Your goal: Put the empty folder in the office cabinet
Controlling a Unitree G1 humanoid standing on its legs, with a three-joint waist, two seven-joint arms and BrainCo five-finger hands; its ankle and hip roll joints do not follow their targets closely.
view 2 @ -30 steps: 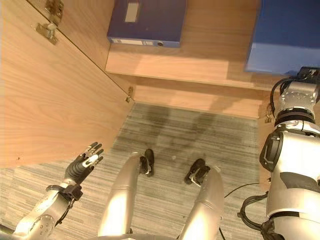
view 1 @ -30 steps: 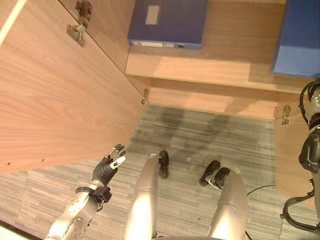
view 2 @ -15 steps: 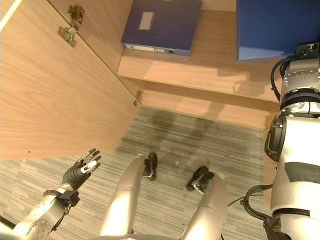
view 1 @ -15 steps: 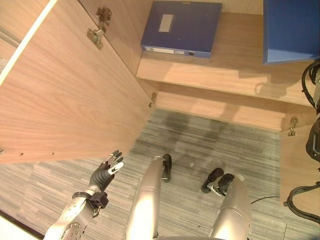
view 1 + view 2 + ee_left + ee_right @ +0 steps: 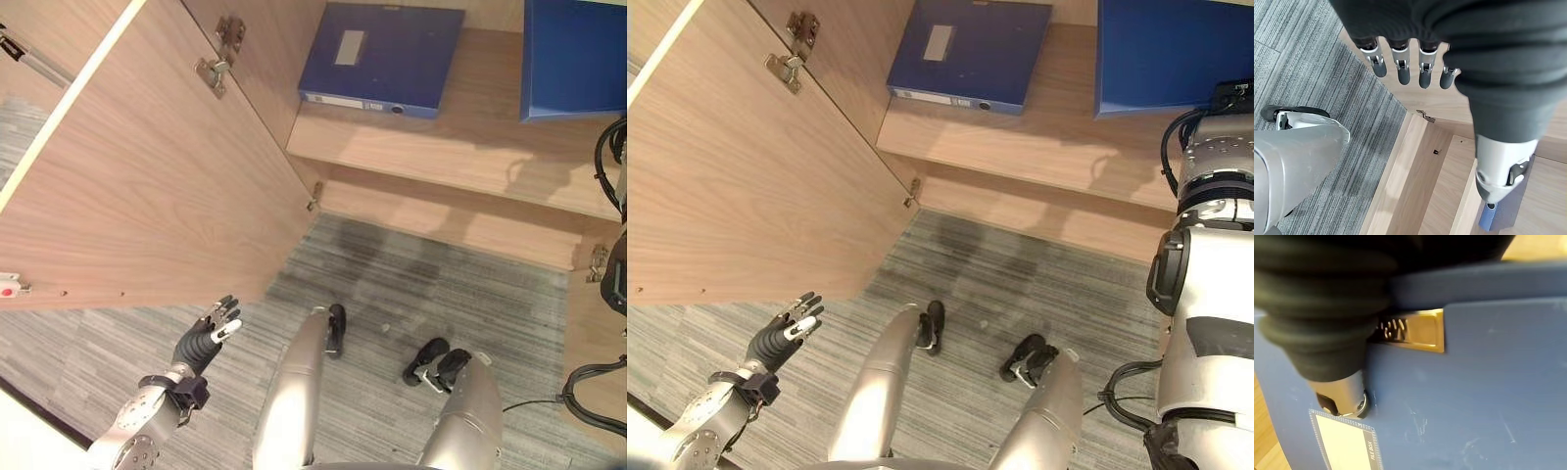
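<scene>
Held up at the far right over the light wooden cabinet shelf (image 5: 460, 137): large blue box-file folder (image 5: 1161, 49), above the right arm. Seen close in the right wrist view as a blue face (image 5: 1488, 396) with a brass clip and a white label, right robot hand (image 5: 1337, 396) pressed against it; cannot tell whether closed round it, fingers hidden. Lying flat farther left on the same shelf: second dark blue folder (image 5: 382, 57), spine label facing out. Swung wide open at left: light wooden cabinet door (image 5: 147, 186) with metal hinges. Hovered low over the grey striped carpet floor (image 5: 441, 294): left robot hand (image 5: 204, 338), fingers straight and spread, holding nothing.
</scene>
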